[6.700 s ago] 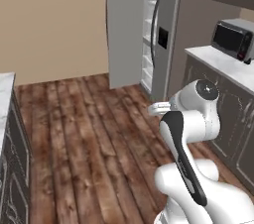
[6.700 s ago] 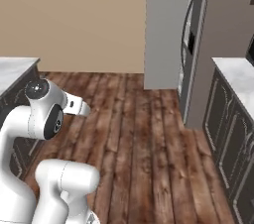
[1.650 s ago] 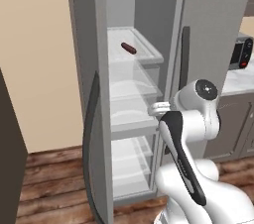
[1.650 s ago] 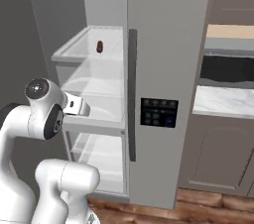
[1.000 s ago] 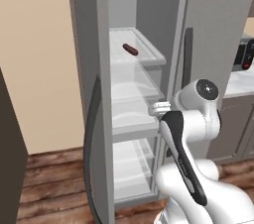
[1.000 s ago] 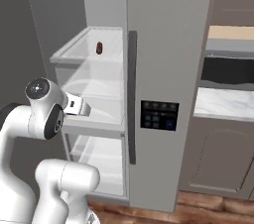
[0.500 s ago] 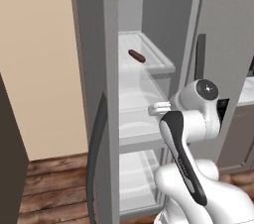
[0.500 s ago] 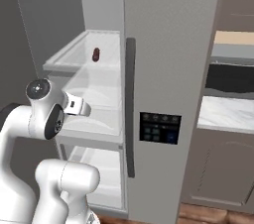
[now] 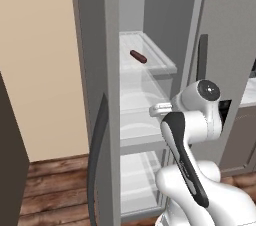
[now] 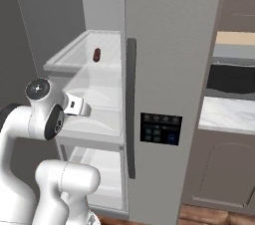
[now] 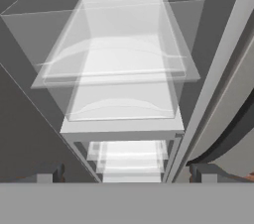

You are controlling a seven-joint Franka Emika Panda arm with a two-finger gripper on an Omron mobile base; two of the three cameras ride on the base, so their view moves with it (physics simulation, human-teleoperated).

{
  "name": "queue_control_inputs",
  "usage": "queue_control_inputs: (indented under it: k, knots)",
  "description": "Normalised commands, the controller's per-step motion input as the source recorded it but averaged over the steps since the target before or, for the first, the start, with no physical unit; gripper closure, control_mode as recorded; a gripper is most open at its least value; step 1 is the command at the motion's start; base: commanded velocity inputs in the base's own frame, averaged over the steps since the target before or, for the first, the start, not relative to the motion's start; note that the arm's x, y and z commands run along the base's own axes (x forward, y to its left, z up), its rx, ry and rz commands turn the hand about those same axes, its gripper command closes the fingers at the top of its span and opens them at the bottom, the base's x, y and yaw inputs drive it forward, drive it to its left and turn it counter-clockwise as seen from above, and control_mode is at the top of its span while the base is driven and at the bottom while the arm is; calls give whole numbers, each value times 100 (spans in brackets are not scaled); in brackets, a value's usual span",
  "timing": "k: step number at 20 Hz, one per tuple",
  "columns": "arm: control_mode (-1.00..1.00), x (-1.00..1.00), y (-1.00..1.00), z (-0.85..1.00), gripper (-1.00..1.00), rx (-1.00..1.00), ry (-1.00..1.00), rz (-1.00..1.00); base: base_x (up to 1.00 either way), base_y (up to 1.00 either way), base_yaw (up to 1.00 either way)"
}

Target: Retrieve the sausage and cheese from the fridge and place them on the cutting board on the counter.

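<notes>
Reaching up from here looks tricky. The gripper (image 11: pixel 127 178) sits low by the middle shelf (image 9: pixel 137 130), wide apart and empty. The sausage (image 9: pixel 138 56) lies higher, on the top shelf of the open fridge (image 10: pixel 164 69). Going straight could bump the shelf edge or roll the sausage away.

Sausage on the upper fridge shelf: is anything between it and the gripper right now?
Nothing visible blocks it. The fridge door is open and the sausage lies alone on the upper shelf, bare around it. The open gripper sits lower, looking at the clear drawers below, so it must rise to reach.
</notes>
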Motion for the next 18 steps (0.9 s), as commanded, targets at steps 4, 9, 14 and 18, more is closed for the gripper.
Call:
queue_control_inputs:
  k: [4,9,14,18]
  knots:
    - [100,0,0,0,-100,0,0,0,0,0,0]
    - [100,0,0,0,-100,0,0,0,0,0,0]
    - [-100,0,0,0,-100,0,0,0,0,0,0]
    - [-100,0,0,0,-100,0,0,0,0,0,0]
